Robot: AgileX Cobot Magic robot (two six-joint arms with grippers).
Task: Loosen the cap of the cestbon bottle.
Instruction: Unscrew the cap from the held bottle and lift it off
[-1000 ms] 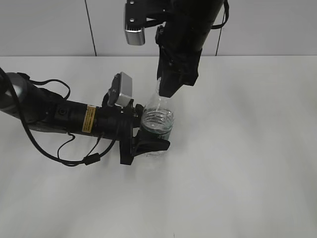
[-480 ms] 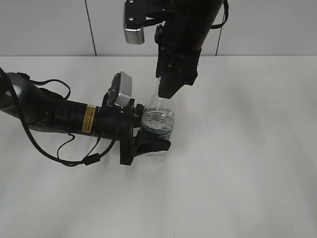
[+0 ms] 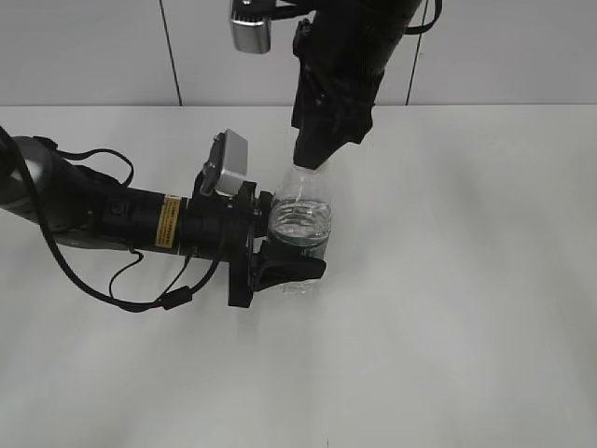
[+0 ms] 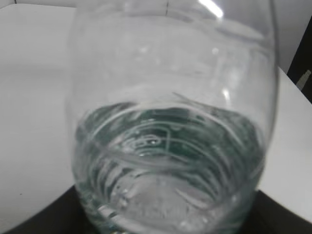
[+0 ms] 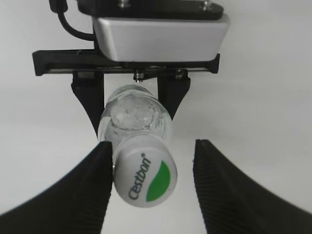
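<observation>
The cestbon bottle (image 3: 298, 224) stands upright on the white table, clear with water and a dark green band low down. My left gripper (image 3: 280, 263) is shut on its lower body. In the left wrist view the bottle (image 4: 170, 122) fills the frame. My right gripper (image 3: 312, 155) hangs just above the bottle's top and hides the cap in the exterior view. In the right wrist view the white cap (image 5: 145, 177) with its green patch sits between the open right gripper's (image 5: 151, 187) fingers. It touches the left finger (image 5: 92, 190), with a gap to the right finger (image 5: 229, 185).
The white table (image 3: 466, 280) carries nothing else in view. The left arm with its cables (image 3: 112, 224) lies across the table's left side. A pale wall (image 3: 93, 47) runs behind the table.
My right arm has risen a little, so more of the bottle's shoulder shows below its fingertips. The left gripper and the bottle have shifted only slightly.
</observation>
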